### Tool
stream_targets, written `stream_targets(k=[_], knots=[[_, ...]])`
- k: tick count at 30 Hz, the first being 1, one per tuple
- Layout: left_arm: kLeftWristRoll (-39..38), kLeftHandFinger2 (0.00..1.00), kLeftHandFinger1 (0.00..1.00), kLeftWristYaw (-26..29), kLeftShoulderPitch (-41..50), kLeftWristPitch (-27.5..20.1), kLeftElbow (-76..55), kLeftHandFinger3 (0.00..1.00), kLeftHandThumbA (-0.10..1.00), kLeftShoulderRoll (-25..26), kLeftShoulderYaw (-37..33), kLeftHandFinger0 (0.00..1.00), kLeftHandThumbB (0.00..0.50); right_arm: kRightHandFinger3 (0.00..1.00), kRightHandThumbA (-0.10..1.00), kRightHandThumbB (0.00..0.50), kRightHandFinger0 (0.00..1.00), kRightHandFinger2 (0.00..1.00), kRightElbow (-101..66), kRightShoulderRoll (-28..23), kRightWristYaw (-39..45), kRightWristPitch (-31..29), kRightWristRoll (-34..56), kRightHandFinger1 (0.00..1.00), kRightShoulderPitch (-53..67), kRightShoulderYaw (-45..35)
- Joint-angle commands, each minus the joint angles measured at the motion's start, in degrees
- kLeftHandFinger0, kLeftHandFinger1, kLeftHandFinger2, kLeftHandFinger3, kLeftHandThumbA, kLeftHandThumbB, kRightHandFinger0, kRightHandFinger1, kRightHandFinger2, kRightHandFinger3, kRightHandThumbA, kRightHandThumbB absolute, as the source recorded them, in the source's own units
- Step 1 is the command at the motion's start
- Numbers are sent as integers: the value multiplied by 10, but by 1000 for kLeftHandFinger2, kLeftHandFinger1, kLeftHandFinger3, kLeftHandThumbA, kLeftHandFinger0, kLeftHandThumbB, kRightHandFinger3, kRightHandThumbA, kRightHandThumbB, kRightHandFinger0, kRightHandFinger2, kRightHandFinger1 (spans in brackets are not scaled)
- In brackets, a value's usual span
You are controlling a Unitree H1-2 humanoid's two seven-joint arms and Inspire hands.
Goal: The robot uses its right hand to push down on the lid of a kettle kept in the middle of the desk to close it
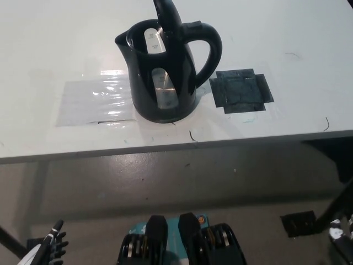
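Black plastic electric kettle [164,83], upright on the white desk [44,44], near the front edge and about mid-width. Lid [167,17] hinged up and standing almost vertical above the open mouth, beside the looped handle [208,49], which points to picture right. Clear water-level window on the near wall, catching light. Body resting on the right end of a sheet of clear film [91,102] taped flat to the desk; square of dark tape [241,91] just beside the base on the handle side, probably a placement marker. Likely reason for the position: central, close to the edge, lid facing up, so within reach of a downward push from above.

Black left hand [52,243]: low at the lower left corner, below desk level, resting; fingers only partly in frame, open or closed impossible to tell.

Black right hand [343,234]: barely visible at the lower right corner, also below the desk edge; finger state impossible to tell.

Relation to fingers: kettle well apart from both hands, nothing touching it, lid untouched and open. Judgement: task not yet begun; right hand needing to rise over the desk and arrive above the lid before pressing down.
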Motion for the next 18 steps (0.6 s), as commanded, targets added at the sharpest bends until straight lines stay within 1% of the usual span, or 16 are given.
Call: stream_targets(k=[1,2,3,4,6,7,9,10,12,14,15,16,17,18], knots=[[-7,1000,1000,-10,1,22,-35,1000,1000,29,20,1000,104,1000,102,1,1000,1000,-386,-86,22,120,-3,1000,-2,-32],[-8,1000,1000,-10,2,21,-34,1000,1000,28,20,1000,107,1000,182,10,1000,1000,-399,-92,22,134,-5,1000,-9,-33],[-9,1000,1000,-11,4,18,-31,1000,1000,28,21,1000,107,1000,225,9,1000,1000,-417,-100,21,154,-8,1000,-19,-35],[-12,1000,1000,-11,5,24,-32,1000,1000,25,23,1000,111,1000,348,52,1000,1000,-461,-125,22,184,-25,1000,-74,-44],[-14,1000,1000,-11,9,24,-34,1000,1000,24,24,1000,113,1000,398,51,1000,1000,-486,-143,22,217,-26,1000,-120,-43],[-15,1000,1000,-10,11,23,-34,1000,1000,24,25,1000,112,1000,455,58,1000,1000,-502,-158,23,245,-26,1000,-164,-42],[-15,1000,1000,-12,16,20,-35,1000,1000,26,26,1000,111,1000,478,55,1000,1000,-513,-178,26,281,-25,1000,-218,-34],[-16,1000,1000,-12,16,19,-34,1000,1000,26,26,1000,114,1000,459,58,1000,1000,-513,-183,24,305,-20,1000,-254,-28],[-11,1000,1000,-13,14,14,-27,1000,1000,29,23,1000,133,1000,477,79,1000,1000,-505,-189,27,358,-29,1000,-332,-8],[-9,1000,1000,-14,15,12,-26,1000,1000,31,21,1000,132,1000,480,89,1000,1000,-486,-187,26,360,-26,1000,-367,6],[-7,1000,1000,-13,17,11,-25,1000,1000,30,19,1000,140,1000,440,100,1000,1000,-466,-181,25,360,-23,1000,-391,17],[-7,1000,1000,-15,19,10,-25,1000,1000,31,17,1000,140,1000,424,103,1000,1000,-444,-174,21,360,-19,1000,-415,29],[-5,1000,1000,-15,23,10,-29,1000,1000,30,15,1000,133,1000,384,100,1000,1000,-434,-170,17,360,-19,1000,-424,35],[-3,1000,1000,-14,25,9,-31,1000,1000,30,14,1000,140,1000,342,101,1000,1000,-420,-165,9,360,-11,1000,-436,43]])
